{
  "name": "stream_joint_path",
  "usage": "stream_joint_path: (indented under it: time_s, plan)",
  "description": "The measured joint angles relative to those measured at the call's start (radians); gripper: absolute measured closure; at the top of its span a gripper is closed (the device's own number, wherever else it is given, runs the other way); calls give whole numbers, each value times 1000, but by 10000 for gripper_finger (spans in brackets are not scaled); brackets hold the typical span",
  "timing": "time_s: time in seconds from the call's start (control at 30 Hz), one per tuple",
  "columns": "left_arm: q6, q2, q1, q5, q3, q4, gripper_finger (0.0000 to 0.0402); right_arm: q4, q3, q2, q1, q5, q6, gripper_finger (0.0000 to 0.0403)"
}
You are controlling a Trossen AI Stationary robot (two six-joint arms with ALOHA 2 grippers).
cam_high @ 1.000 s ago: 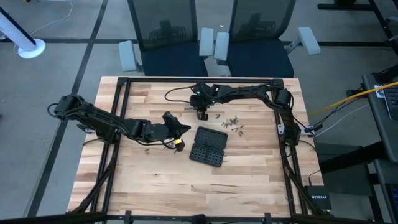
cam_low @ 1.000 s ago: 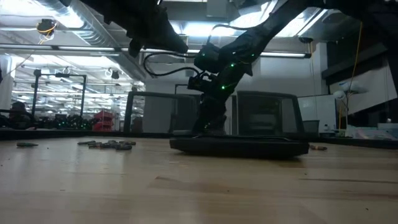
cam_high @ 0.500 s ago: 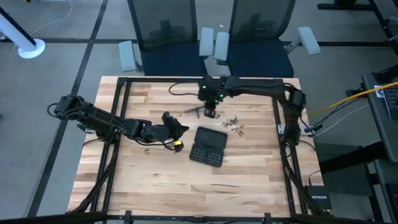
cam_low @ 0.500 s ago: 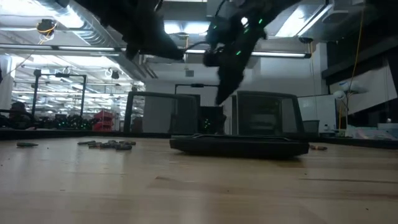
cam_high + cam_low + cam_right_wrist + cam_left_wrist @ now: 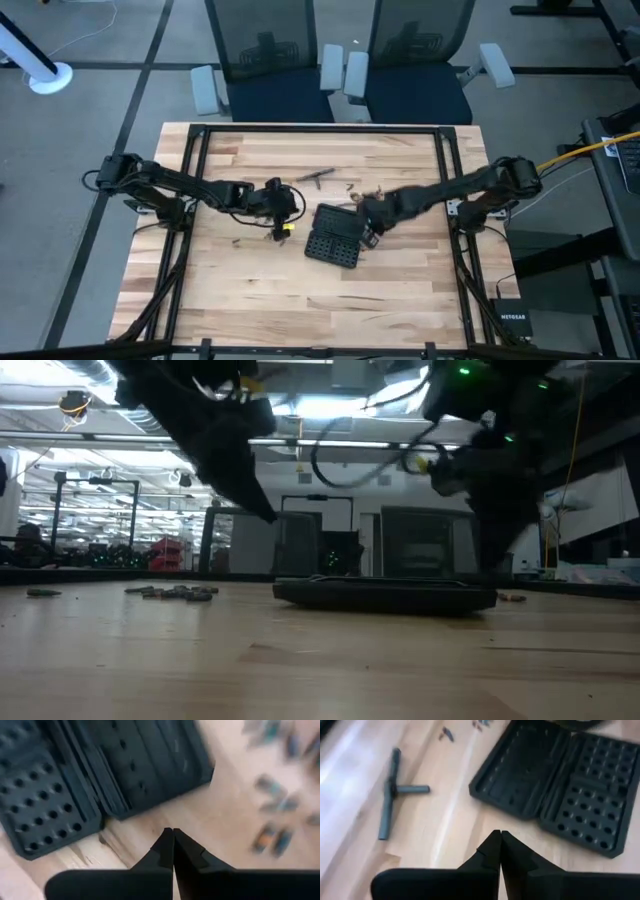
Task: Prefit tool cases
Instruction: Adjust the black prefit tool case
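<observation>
Tool case (image 5: 335, 236): black, hinged, lying opened flat near the middle of the table (image 5: 250, 290), both slotted halves facing up.
Left pincer (image 5: 296, 203): fingers pressed together, empty, above the wood just beside the case's left side.
Right pincer (image 5: 366, 222): fingers pressed together, empty, at the case's right edge.
Loose bits (image 5: 375, 190): scattered toward the far edge.
T-shaped tool (image 5: 390, 791): lying beyond the case.

Even, bright overhead light on the table (image 5: 300, 290), soft short shadows beside the case (image 5: 336, 236), glaring ceiling lights (image 5: 330, 405) behind it leaving arms silhouetted, right wrist view motion-blurred, bits (image 5: 272, 837) beside the case smeared
</observation>
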Motion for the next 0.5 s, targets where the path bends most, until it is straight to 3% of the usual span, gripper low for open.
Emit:
stream_joint_path:
  time_s: [0.2, 0.5]
  plan:
    - [21, 66, 2, 82, -1, -38, 401, 17, -27, 63, 91, 72, 153, 402]
    - [-121, -17, -98, 70, -62, 21, 401, 99, -22, 128, 77, 136, 134, 402]
